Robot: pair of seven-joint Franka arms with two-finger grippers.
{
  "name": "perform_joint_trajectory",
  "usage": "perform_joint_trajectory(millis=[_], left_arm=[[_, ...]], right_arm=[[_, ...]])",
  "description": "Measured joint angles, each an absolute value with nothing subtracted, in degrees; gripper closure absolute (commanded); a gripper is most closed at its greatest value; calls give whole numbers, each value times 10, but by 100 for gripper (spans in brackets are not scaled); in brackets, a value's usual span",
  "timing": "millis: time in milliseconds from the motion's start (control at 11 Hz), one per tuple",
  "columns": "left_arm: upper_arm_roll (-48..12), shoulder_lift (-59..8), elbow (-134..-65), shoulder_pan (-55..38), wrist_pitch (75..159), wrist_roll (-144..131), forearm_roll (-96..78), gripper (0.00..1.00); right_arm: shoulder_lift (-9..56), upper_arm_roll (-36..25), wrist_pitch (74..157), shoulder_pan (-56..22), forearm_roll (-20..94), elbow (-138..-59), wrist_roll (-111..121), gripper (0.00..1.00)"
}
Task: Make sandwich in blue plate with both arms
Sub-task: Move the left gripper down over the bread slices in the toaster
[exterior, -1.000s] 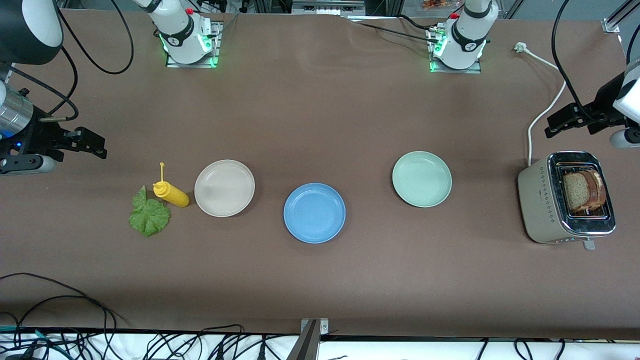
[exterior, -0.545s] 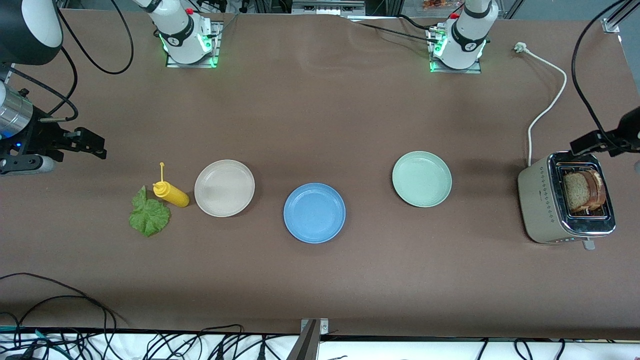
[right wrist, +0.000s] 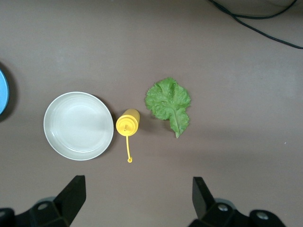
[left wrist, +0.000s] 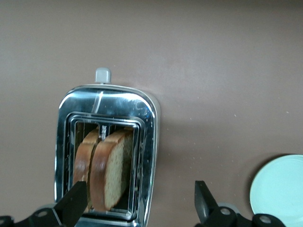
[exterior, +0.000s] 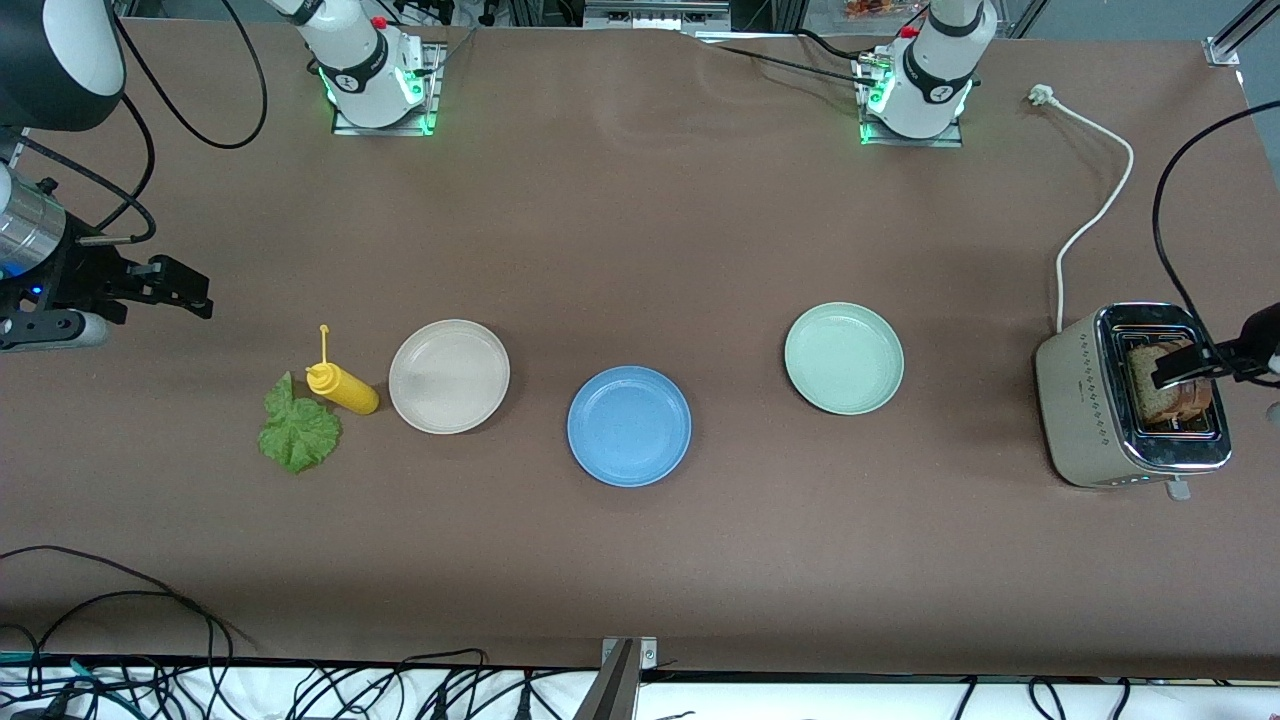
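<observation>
Brown table (exterior: 640,560), left hand (left wrist: 137,205) spread over toaster's (left wrist: 106,151) bread (left wrist: 111,170), right hand (right wrist: 135,201) spread.

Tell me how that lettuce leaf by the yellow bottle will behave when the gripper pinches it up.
The lettuce leaf lies flat and thin with crinkled edges, so it will probably droop and fold. It looks very light and may cling or tear if squeezed hard. The yellow bottle lies close, so a wide approach might nudge it.

Left tool (exterior: 1190,372) cut by front view's edge, hiding part of bread slices (exterior: 1160,388), blue plate (right wrist: 2,92) cropped
</observation>
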State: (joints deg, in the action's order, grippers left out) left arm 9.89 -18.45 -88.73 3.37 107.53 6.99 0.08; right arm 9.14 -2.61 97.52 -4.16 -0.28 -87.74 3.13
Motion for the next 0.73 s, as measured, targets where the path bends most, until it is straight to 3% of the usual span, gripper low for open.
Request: perform_joint_trajectory(millis=[727], left_arm=[[113,-277,-882,43,1209,133,-19,0]], right_arm=[[91,-26,975,-42,-3,-877,31,0]])
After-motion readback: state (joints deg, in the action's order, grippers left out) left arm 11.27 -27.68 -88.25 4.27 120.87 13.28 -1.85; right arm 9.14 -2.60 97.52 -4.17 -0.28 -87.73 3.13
